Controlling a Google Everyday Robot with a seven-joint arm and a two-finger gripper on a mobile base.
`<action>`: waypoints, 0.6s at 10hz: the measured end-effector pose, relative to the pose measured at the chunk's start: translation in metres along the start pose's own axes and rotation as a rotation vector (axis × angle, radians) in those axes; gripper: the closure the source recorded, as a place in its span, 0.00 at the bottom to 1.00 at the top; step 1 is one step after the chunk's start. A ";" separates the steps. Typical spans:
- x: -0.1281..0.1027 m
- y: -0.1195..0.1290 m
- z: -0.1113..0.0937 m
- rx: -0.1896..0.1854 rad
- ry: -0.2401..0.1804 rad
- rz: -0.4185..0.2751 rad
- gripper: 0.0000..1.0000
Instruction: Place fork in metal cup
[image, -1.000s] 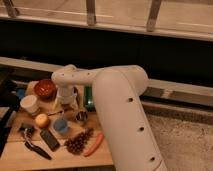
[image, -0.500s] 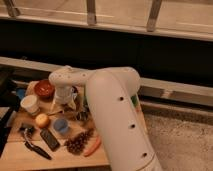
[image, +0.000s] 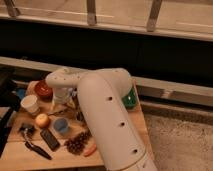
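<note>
— Fork first: visible anywhere in the camera view?
— Cannot pick it out. Could lie under the gripper (image: 64, 100), left of centre in the frame, but is not carried by it: the grip still stands mostly open.
— Changed since half a second ago?
— Has slid a little toward the left of the frame and slightly lower, wrist along with it. Now hangs over the wooden table (image: 65, 160), between the red bowl (image: 42, 90) at upper left and the blue cup (image: 61, 125) below.
— And the metal cup (image: 80, 116)?
— Sits just right of the gripper, tucked against the big white arm (image: 107, 120). Has not moved.
— Meaning for the task?
— Looks like drifting away from the target rather than over it, so probably reaching for the fork or settling on it, not dropping it in. Cannot see anything standing in the cup.
— Risk?
— Crowded on the left: white paper cup (image: 31, 104) and orange fruit (image: 42, 120) close by, easy to knock.
</note>
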 end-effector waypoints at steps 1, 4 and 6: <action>-0.001 0.001 0.002 -0.003 0.000 -0.003 0.43; -0.001 -0.003 0.000 -0.004 -0.004 0.000 0.75; 0.001 -0.004 0.000 0.003 0.003 -0.004 0.87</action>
